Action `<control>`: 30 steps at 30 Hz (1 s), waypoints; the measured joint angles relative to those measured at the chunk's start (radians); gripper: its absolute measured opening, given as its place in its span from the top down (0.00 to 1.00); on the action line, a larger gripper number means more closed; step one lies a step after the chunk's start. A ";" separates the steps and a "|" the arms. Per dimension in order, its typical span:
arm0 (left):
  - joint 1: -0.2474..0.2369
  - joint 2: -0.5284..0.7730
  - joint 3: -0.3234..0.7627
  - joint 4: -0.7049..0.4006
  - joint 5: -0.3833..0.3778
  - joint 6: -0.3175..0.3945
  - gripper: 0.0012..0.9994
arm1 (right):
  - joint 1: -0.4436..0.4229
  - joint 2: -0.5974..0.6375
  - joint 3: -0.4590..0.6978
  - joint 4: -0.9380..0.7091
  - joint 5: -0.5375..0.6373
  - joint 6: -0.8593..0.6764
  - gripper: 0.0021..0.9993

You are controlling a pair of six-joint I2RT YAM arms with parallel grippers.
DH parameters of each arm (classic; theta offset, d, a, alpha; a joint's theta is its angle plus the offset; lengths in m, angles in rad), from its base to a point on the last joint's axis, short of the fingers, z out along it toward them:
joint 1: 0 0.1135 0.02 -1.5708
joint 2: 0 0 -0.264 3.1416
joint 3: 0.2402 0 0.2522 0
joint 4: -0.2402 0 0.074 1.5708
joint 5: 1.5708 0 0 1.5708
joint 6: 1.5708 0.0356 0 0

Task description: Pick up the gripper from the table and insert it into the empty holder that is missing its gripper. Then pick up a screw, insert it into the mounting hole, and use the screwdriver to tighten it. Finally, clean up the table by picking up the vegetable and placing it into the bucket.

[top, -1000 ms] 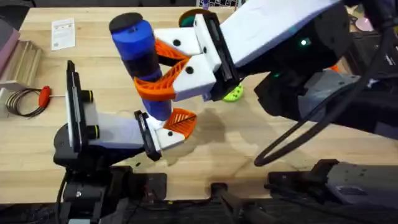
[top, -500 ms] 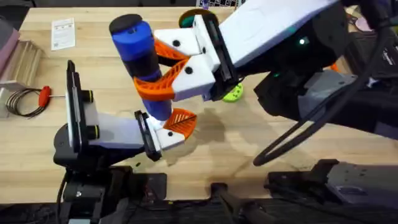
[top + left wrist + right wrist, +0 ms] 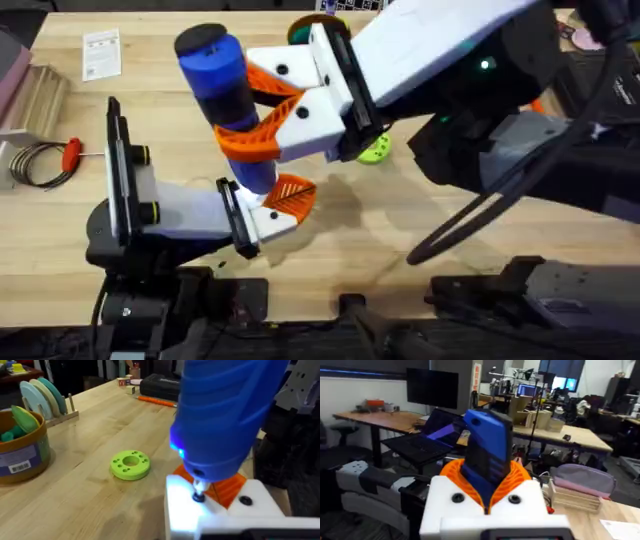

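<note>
My right gripper (image 3: 243, 112) reaches across the table and is shut on the blue screwdriver (image 3: 222, 85), orange pads (image 3: 517, 477) on both sides of its body. The screwdriver stands nearly upright. Its dark tip sits on a screw (image 3: 199, 496) in the white holder (image 3: 210, 515) on my left arm's end. The orange ribbed gripper (image 3: 231, 487) is seated in that holder, right beside the tip. My left gripper (image 3: 278, 207) lies low over the table (image 3: 400, 225). The bucket (image 3: 20, 455) holds green toy foods. I cannot pick out the vegetable.
A bright-green disc (image 3: 130, 465) lies on the wood between the holder and the bucket. A rack of plates (image 3: 45, 397), a thin orange tool (image 3: 156, 401) and a black case (image 3: 160, 385) stand farther back. A red-handled tool (image 3: 70, 153) with a wire coil lies far left.
</note>
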 joint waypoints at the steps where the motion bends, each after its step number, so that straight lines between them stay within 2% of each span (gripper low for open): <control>1: 0.000 0.000 0.000 0.000 0.000 0.000 1.00 | 0.000 0.002 0.008 -0.003 -0.005 0.004 0.98; 7: 0.000 0.000 0.000 0.000 0.000 0.000 1.00 | -0.009 0.009 0.147 -0.069 -0.011 0.022 0.98; 11: 0.000 0.000 0.000 0.000 -0.001 0.000 1.00 | -0.038 0.000 0.259 -0.183 -0.011 0.022 0.98; 17: 0.000 0.000 0.000 0.000 -0.001 0.000 1.00 | -0.069 -0.021 0.332 -0.400 -0.011 -0.001 0.98; 20: 0.000 0.000 0.000 0.000 0.000 0.000 1.00 | -0.093 -0.021 0.371 -0.681 -0.006 -0.059 0.98; 22: 0.000 0.000 0.000 0.000 0.000 0.000 1.00 | -0.125 -0.021 0.403 -0.934 0.031 -0.138 0.98; 27: 0.000 0.000 0.000 0.000 -0.001 0.000 1.00 | -0.204 -0.021 0.502 -1.495 0.244 -0.403 0.98; 30: 0.000 0.000 0.000 0.000 -0.001 0.000 1.00 | -0.251 -0.034 0.560 -1.713 0.375 -0.557 0.98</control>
